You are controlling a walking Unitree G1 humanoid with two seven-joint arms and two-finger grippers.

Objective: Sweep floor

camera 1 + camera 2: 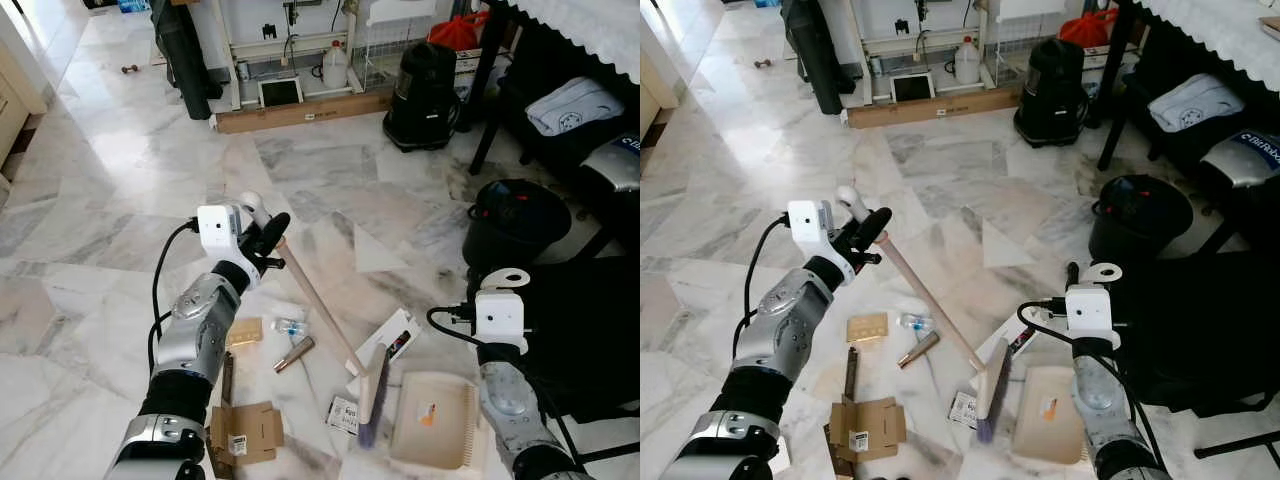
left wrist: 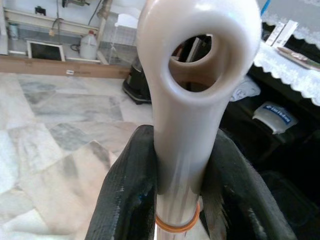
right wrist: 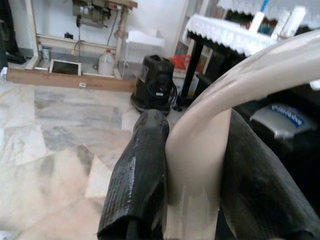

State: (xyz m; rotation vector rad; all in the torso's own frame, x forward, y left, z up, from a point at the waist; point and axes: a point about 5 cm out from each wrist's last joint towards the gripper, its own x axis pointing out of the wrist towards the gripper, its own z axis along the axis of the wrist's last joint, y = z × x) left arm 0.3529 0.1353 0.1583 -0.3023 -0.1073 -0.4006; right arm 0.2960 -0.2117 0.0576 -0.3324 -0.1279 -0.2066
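Floor: glossy grey-white veined marble tiles (image 1: 120, 190), bright w/ daylight at far left. Far wall: white metal shelving frame (image 1: 290, 45) w/ long flat cardboard box (image 1: 300, 110) lying along its base, small white-framed screen (image 1: 279, 92) leaning there, translucent plastic jug (image 1: 334, 68) just beside it. Dark tall bag (image 1: 182, 50) stands left of the frame. Black canister vacuum (image 1: 424, 95) far right-centre, near a black table leg (image 1: 490, 90); table has white lace cloth (image 1: 590, 30). Round black bin (image 1: 515, 220) on right, nearer.
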